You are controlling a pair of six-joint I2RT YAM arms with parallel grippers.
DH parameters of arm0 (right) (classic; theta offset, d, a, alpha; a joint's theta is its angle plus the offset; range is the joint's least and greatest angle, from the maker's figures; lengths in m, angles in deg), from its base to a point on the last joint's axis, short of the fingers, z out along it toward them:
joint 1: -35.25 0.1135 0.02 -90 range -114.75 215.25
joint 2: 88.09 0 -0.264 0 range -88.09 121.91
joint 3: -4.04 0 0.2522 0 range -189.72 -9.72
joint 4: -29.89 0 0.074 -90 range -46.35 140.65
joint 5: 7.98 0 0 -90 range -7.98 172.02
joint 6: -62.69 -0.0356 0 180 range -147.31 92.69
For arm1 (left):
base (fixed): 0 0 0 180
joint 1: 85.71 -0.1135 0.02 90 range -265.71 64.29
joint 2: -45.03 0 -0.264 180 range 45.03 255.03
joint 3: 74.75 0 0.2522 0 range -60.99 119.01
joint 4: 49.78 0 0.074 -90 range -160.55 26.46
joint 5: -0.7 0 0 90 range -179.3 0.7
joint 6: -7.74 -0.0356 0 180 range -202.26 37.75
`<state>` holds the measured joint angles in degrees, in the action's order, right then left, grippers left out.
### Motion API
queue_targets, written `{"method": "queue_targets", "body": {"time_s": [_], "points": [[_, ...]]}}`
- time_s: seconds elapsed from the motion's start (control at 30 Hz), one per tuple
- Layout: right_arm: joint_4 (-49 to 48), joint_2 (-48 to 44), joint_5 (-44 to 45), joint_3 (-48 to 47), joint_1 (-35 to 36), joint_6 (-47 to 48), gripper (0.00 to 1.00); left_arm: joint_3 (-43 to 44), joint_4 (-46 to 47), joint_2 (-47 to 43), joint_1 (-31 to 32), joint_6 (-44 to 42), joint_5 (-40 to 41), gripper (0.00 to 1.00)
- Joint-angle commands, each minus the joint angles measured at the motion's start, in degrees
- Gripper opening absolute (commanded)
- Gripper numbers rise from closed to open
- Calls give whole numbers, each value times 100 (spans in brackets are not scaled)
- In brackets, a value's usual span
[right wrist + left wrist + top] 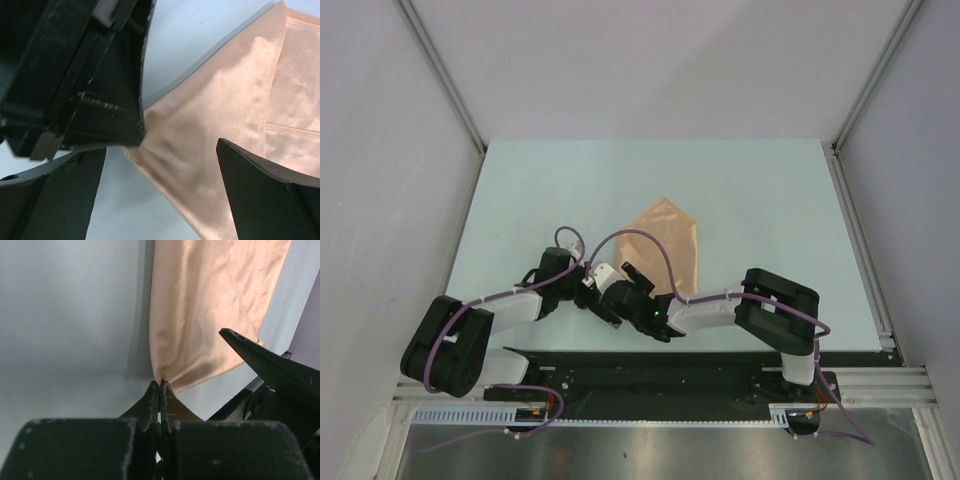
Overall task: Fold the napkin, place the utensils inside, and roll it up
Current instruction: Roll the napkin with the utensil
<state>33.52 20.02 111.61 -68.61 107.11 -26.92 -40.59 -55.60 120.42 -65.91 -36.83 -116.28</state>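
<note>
The peach napkin (665, 245) lies folded at the centre of the pale surface (540, 200) in the overhead view. Just below and left of it, the left hand (160, 385) is clamped together on the cloth's near corner. The right hand (162, 150) sits close beside it, fingers spread apart over that same end, gripping nothing.

My table (740, 190) is pale mint, evenly lit, boxed in by plain white walls (650, 60) with metal corner posts (443, 75); a black rail (650, 368) lines its near edge.

Left gripper (160, 387) pinches the napkin (210, 305) corner, fingers closed
</note>
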Motion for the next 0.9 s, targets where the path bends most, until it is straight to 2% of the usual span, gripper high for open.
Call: {"method": "queue_targets", "body": {"time_s": [0.0,0.2,0.43,0.67,0.87], "points": [[-551,-220,12,88,-154,-249,97,192,-21,-104,-116,-122,-211,0],[-604,-370,48,264,-128,-117,97,183,5,-95,-195,-78,-351,0],[-912,-46,223,159,74,111,96,157,32,-51,-274,-25,-457,0],[-789,288,1135,27,250,243,92,183,5,-34,-362,-25,-545,0],[-376,316,2049,106,285,-134,89,210,-74,-25,-441,-52,-589,0]]}}
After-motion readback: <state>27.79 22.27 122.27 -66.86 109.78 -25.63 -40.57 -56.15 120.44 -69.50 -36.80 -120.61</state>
